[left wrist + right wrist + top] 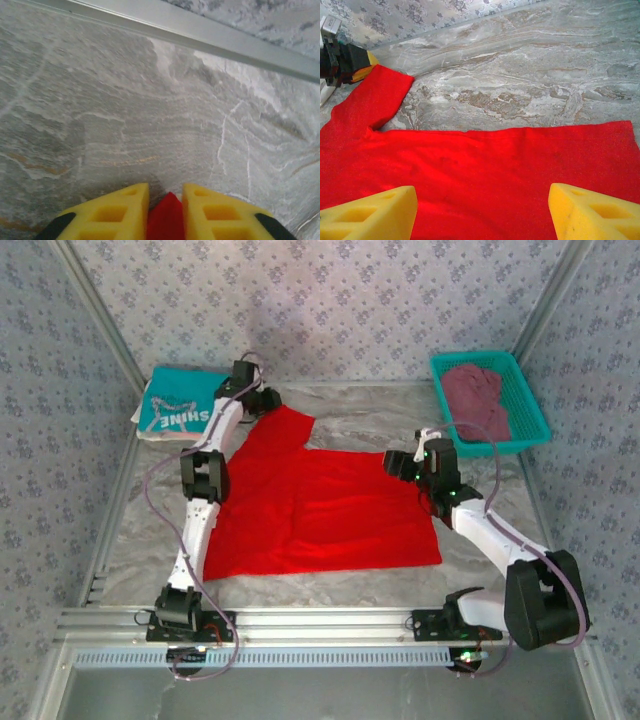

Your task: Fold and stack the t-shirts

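While in basket (505, 444) (teal), maroon t-shirt (477, 398)

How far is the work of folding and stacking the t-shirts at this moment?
Done: the teal shirt lies folded at the far left corner. In hand: the red shirt is spread flat on the table; the left gripper pinches it at a sleeve, and the right gripper stands open over its far right edge. Left: the maroon shirt lies crumpled in the basket, not yet folded or stacked.

White arms (198, 532), yellow claws (165, 192) (482, 197), purple cables (150, 495)
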